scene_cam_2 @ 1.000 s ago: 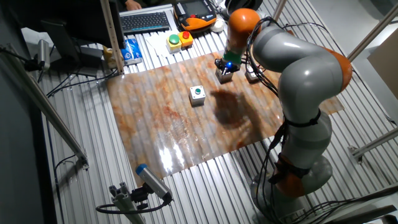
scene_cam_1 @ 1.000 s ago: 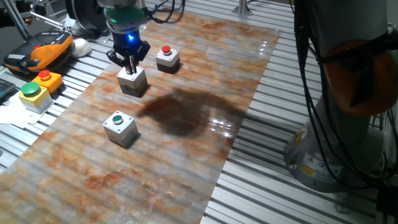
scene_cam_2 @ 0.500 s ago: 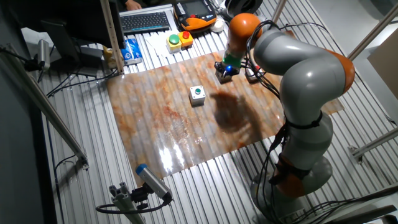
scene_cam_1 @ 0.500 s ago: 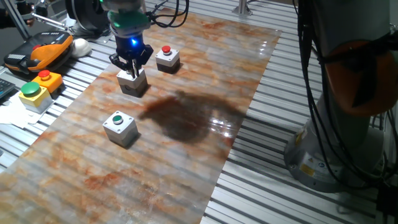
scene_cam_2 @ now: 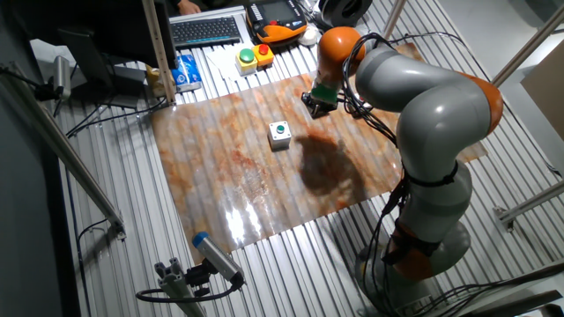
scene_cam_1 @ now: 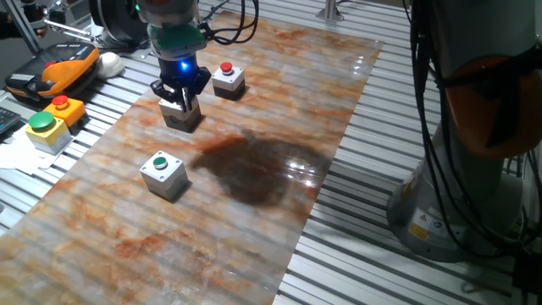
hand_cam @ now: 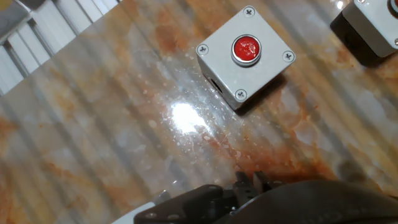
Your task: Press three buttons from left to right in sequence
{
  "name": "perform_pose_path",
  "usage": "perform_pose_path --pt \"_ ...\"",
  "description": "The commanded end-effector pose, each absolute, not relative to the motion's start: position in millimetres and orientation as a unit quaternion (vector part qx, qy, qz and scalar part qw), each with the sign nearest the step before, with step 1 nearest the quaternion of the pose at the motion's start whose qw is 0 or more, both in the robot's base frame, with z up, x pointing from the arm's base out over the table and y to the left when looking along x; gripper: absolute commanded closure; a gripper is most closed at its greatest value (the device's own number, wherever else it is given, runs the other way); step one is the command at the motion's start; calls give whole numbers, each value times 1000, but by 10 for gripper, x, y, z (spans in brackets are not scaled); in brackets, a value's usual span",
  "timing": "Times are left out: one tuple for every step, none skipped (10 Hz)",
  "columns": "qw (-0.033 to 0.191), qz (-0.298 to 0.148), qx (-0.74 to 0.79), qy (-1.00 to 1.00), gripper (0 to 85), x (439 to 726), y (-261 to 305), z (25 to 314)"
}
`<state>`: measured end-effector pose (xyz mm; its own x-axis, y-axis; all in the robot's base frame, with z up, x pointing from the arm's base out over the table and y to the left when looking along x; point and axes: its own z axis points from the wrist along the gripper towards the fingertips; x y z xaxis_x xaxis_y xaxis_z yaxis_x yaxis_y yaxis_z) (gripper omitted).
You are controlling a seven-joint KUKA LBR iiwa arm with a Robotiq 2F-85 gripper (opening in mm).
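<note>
Three light-grey button boxes stand in a row on the marbled mat [scene_cam_1: 254,212]. The green-capped box [scene_cam_1: 163,173] is nearest and also shows in the other fixed view [scene_cam_2: 280,133]. The middle red-capped box [scene_cam_1: 183,117] shows in the hand view [hand_cam: 245,53]. The far red-capped box [scene_cam_1: 228,79] is cut off at the hand view's top right [hand_cam: 373,25]. My gripper [scene_cam_1: 181,97] hangs just over the middle box, fingers together and holding nothing. It also shows in the other fixed view [scene_cam_2: 316,104], and its tips sit at the hand view's bottom edge [hand_cam: 249,182].
A yellow box with a big green button [scene_cam_1: 42,127] and a yellow-orange box with a red button [scene_cam_1: 63,108] sit off the mat at left. An orange pendant [scene_cam_1: 59,69] lies behind them. The robot base [scene_cam_1: 474,127] stands at right.
The gripper has shifted slightly to the right and turned a little over the middle box. The boxes have not moved.
</note>
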<state>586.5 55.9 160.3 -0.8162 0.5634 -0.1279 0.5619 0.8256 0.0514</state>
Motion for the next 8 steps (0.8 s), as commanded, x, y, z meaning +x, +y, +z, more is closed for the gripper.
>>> perform_pose_path --pt "69 6 295 953 680 5864 560 1601" --pt "69 3 294 953 680 5855 564 1600" --pt "68 1 294 953 680 5853 565 1599" --pt "69 -1 294 953 680 5853 565 1599" --pt "68 1 295 953 680 5853 565 1599" --pt "69 -2 295 953 680 5853 565 1599" --pt "72 -6 293 953 680 5853 565 1599" --pt "69 -8 289 955 680 5853 565 1599"
